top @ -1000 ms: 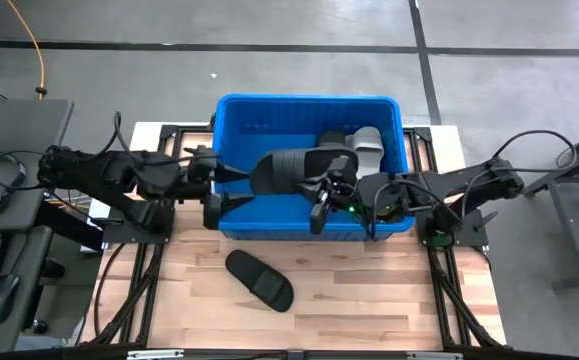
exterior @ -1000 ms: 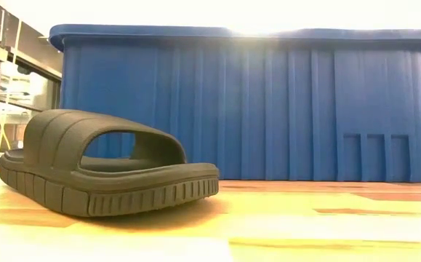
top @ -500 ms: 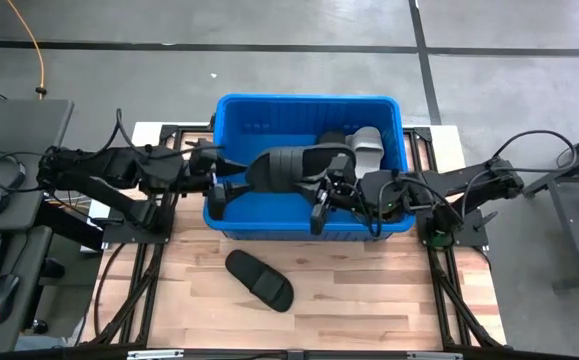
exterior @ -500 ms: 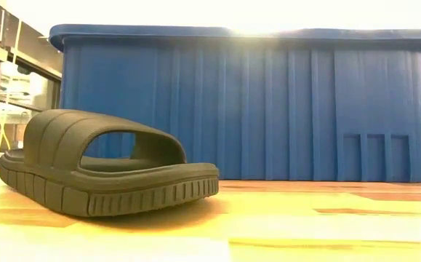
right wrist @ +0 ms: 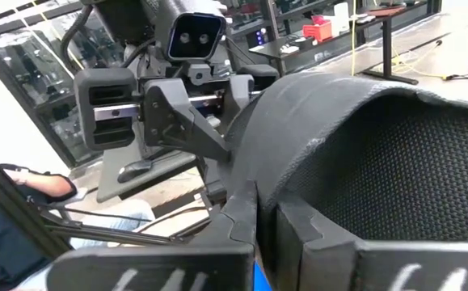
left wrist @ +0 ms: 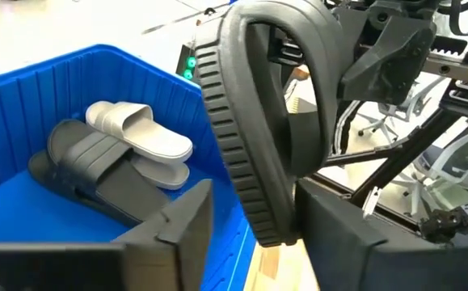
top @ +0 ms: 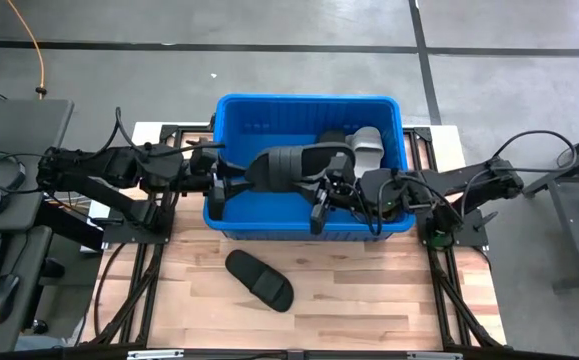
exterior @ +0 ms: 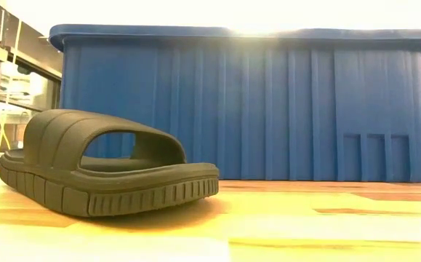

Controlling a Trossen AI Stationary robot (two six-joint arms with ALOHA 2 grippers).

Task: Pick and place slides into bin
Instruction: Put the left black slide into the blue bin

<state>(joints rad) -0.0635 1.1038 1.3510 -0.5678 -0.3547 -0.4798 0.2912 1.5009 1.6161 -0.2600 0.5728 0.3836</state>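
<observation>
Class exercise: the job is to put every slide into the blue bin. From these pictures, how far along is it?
Done: two grey slides and two dark ones lie in the bin. In hand: a black slide held above the bin, the right gripper shut on the strap's edge, the left gripper around one end. Left: one black slide on the table.

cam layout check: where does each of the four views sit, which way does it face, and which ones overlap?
High: overhead, looking down; both arms, bin, held black slide.
Low: table height, facing the bin's wall; black slide on the table; no arm.
Left wrist: left gripper around the held slide's sole; grey slides in bin.
Right wrist: right gripper pinching the held slide.
Shared: both wrist views see the held slide.
</observation>
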